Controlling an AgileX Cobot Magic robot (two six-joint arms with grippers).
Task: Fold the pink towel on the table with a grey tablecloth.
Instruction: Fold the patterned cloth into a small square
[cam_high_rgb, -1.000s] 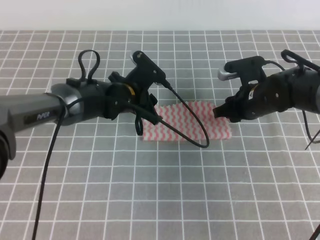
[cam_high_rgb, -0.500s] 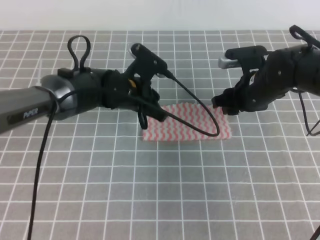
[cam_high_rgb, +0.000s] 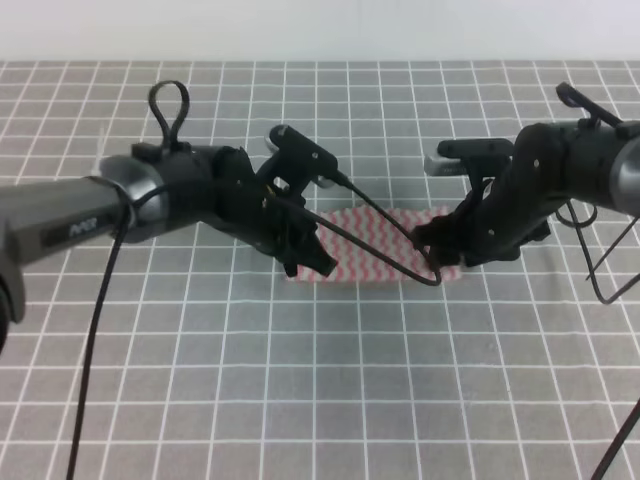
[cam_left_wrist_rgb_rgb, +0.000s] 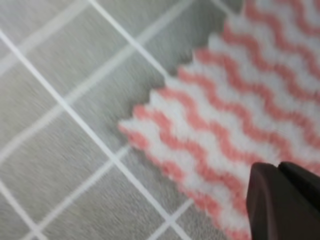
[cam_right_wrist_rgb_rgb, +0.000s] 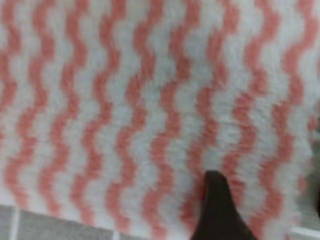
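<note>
Exterior high view: I see the table with a grey tablecloth filling nearly the whole frame, grey cloth ruled in a thin white grid. A pale plain band runs along the top edge beyond the cloth; I cannot tell whether it is wall or backdrop.

The pink towel lies flat near the middle of the cloth, slightly toward the far side, as a wide strip spanning a few grid squares. Both arms partly cover it.

The left gripper is down at the towel's left end, with a black cable looping from that arm across the towel. The right gripper is down at the towel's right end.

Left wrist view: the towel's serrated corner sits on the grid cloth, and one dark fingertip lies over the striped fabric at lower right. I cannot tell whether these jaws are apart or together.

Right wrist view: pink-and-white zigzag fills the frame, blurred, with a strip of grey cloth at the bottom edge. One dark fingertip rests over the stripes. I cannot tell the jaw state here either.
</note>
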